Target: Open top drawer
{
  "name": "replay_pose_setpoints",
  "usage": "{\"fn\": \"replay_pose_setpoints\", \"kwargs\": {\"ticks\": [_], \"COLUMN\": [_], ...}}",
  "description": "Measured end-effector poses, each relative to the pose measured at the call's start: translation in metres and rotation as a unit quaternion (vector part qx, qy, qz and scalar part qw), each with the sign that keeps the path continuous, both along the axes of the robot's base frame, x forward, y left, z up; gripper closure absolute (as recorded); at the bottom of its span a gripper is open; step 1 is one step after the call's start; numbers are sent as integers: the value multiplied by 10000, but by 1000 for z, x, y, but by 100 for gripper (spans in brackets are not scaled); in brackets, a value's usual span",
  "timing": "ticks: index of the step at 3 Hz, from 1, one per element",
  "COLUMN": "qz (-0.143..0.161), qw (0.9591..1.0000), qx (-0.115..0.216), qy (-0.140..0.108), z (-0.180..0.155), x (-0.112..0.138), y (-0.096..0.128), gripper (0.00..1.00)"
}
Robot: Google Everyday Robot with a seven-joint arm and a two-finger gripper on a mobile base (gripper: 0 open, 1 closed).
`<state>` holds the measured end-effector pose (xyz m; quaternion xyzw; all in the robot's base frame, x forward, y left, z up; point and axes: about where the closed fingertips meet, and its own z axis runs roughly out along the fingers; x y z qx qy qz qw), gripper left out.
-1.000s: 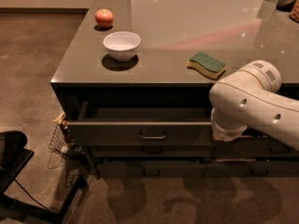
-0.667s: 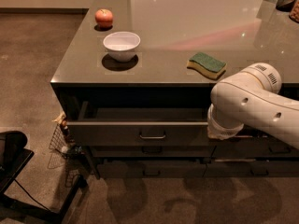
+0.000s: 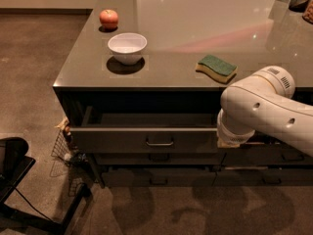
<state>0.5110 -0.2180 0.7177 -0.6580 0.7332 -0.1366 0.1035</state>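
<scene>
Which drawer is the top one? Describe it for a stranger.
Under the grey counter, find the left drawer stack. The top drawer is the pulled-out one with a centred bar handle, the end effector at its right end; the drawers below are shut.

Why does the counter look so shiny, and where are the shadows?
Camera view: light glares off the counter as a pale patch with a pinkish streak; the bowl and apple cast small dark shadows; the top drawer, pulled out, is dim inside; the gripper, at the drawer's right end, sits shaded under the white arm.
</scene>
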Motion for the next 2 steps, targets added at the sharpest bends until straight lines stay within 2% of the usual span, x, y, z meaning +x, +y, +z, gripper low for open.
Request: {"fn": "replay_pose_setpoints", "kwargs": {"ticks": [1, 2], "qz": [68, 217], "qw": [9999, 9994], "qx": [95, 256], "qy": [-41, -76], "z": [-1, -2], "x": [2, 18], "y": [3, 13], "gripper": [4, 0]}}
